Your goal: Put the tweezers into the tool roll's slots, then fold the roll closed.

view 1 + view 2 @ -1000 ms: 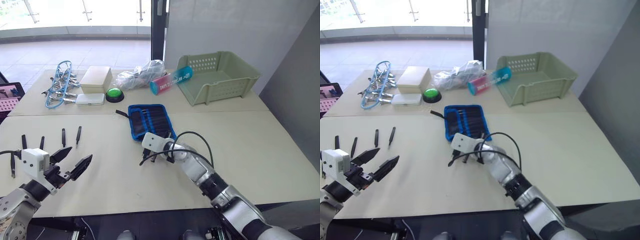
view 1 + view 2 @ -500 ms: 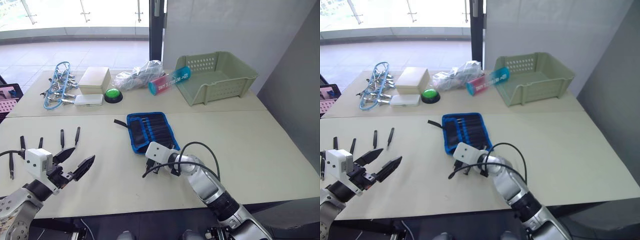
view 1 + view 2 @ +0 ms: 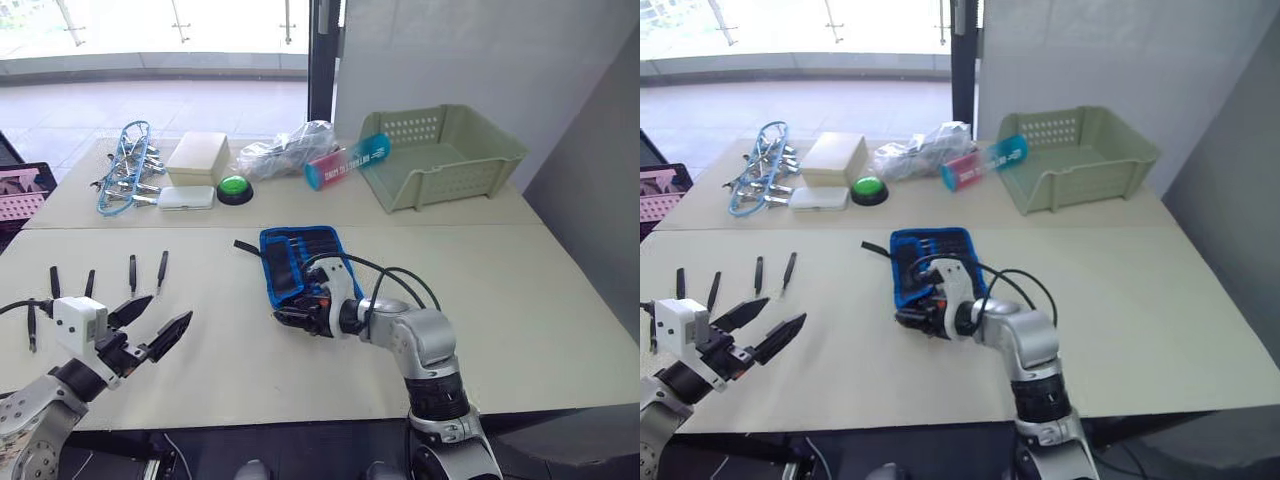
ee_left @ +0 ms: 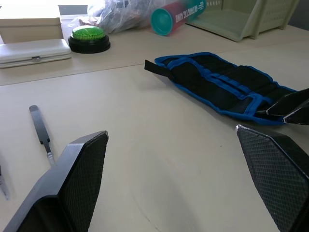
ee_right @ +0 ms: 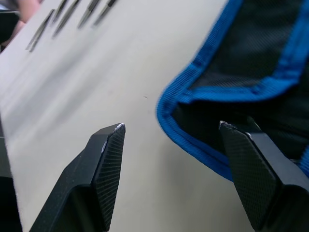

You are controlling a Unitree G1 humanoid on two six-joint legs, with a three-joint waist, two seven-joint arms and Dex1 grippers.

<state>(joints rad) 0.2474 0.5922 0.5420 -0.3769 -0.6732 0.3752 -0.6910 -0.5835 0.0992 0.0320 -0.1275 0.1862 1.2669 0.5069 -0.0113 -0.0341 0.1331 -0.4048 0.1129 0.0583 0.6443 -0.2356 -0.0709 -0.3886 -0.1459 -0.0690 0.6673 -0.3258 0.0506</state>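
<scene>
Tweezers (image 3: pixel 131 273), slim and black, lie in a loose row on the pale worktop (image 3: pixel 520 290) at the robot's left, points toward the robot, at least one more already in the slots (image 3: pixel 312 256) of the tool roll (image 3: pixel 300 260). That roll, black with bright blue edging, lies open near the middle of the worktop, its black strap (image 3: pixel 246 248) trailing from the far-left corner. The right pincer (image 3: pixel 288 318) sits low at the roll's near edge, fingers spread wide with one over bare worktop and the other over the blue-trimmed fabric; it grips nothing. The left pincer (image 3: pixel 148 327) hovers close to the robot, just on the near side of the tweezers, its two black fingers parted and empty. Along the far side of the worktop stand a green plastic basket (image 3: pixel 445 155), a pink-and-teal tube (image 3: pixel 346 163) lying on its side, a crumpled clear bag (image 3: pixel 283 152), a green button (image 3: pixel 233 187), a cream box (image 3: pixel 197 158), a flat white case (image 3: pixel 185 198) and silver tools in a light-blue ring (image 3: pixel 124 172).
</scene>
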